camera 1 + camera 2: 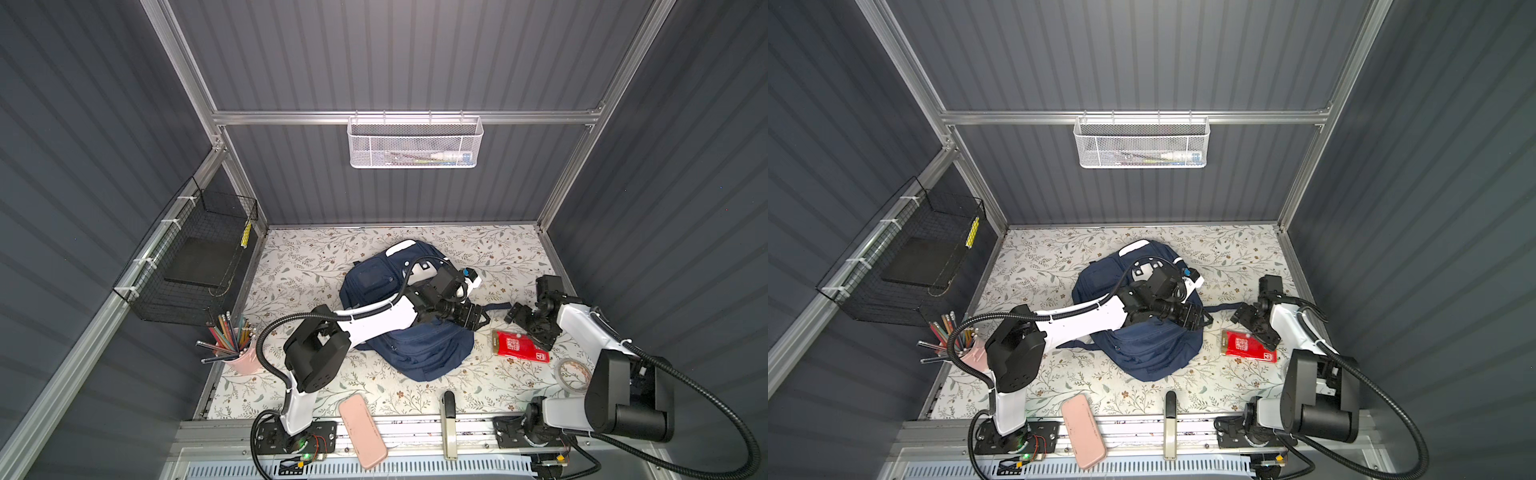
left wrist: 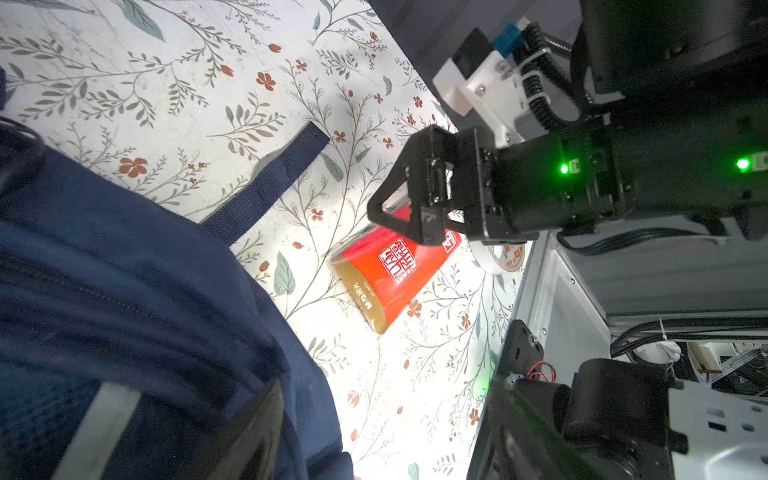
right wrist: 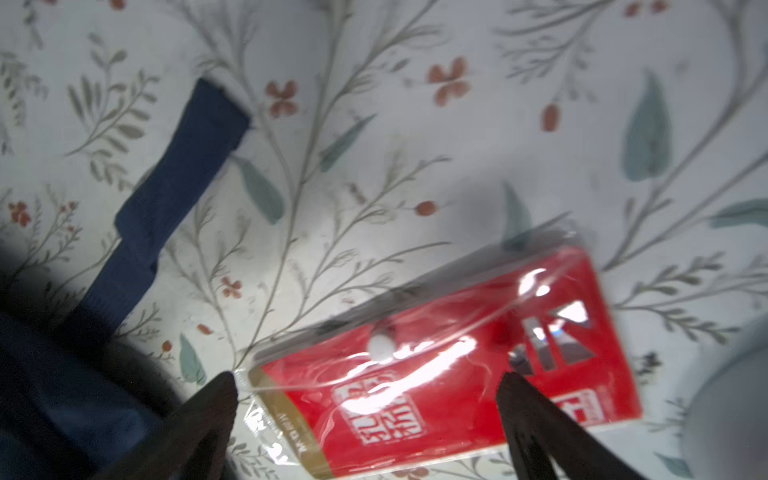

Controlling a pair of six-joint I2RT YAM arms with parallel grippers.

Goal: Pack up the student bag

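floral desk (image 1: 299, 266) bearing all, navy student bag (image 1: 419, 349) lying at its middle, left hand (image 1: 473, 319) hanging over the bag's right edge, opening not discernible, right hand (image 3: 365, 380) standing wide apart and gripping nothing above red packet (image 1: 519, 347) lying beside the bag

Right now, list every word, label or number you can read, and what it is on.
"M&G", probably, then blurred characters: gold edge of the red packet.
White seal characters on its red face: too blurred to read.
Yellow tag on the black wire basket: too small.
Student bag: no text visible.
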